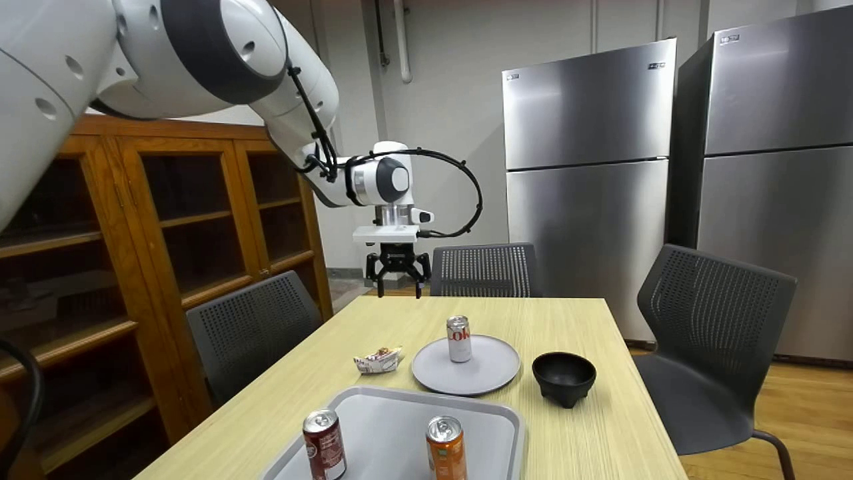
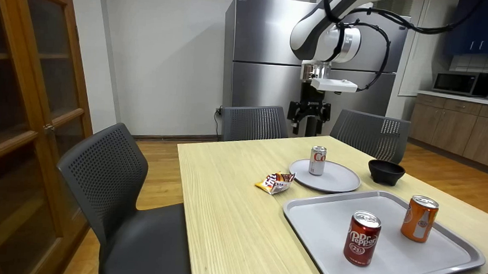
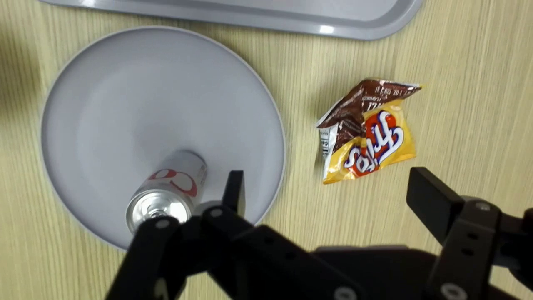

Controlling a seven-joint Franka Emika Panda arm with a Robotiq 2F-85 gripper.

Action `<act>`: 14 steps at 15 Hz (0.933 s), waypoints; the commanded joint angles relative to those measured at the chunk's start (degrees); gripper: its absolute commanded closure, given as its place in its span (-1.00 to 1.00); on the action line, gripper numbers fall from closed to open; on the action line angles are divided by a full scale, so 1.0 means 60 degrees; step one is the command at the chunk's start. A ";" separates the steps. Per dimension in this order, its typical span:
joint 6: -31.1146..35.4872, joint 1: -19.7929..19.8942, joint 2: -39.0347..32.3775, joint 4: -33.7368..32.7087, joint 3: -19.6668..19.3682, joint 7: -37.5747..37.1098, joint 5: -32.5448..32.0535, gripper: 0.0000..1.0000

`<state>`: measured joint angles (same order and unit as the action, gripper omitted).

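A table (image 2: pixel 223 203) with a pale wood top, streaked with fine straight grain, bears four things directly. A gray tray (image 2: pixel 323 218) lies flat on it, rectangular, with rounded corners and a raised rim. Just beside the tray, with a strip of wood showing between them, a round gray plate (image 3: pixel 104 91) lies flat. Near the plate, but apart from it, rests a crumpled bag (image 3: pixel 379 141) in yellow, red and brown. Across the plate from the bag, a black bowl (image 1: pixel 564 380) stands upright on short legs, near the plate's rim without touching it.
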<state>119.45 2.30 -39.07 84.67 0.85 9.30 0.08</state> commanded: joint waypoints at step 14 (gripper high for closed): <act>0.2498 -0.0531 0.3861 0.6857 0.0269 0.0134 -0.0470 -1.00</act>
<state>134.60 -0.98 -15.88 125.97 2.35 10.15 -2.70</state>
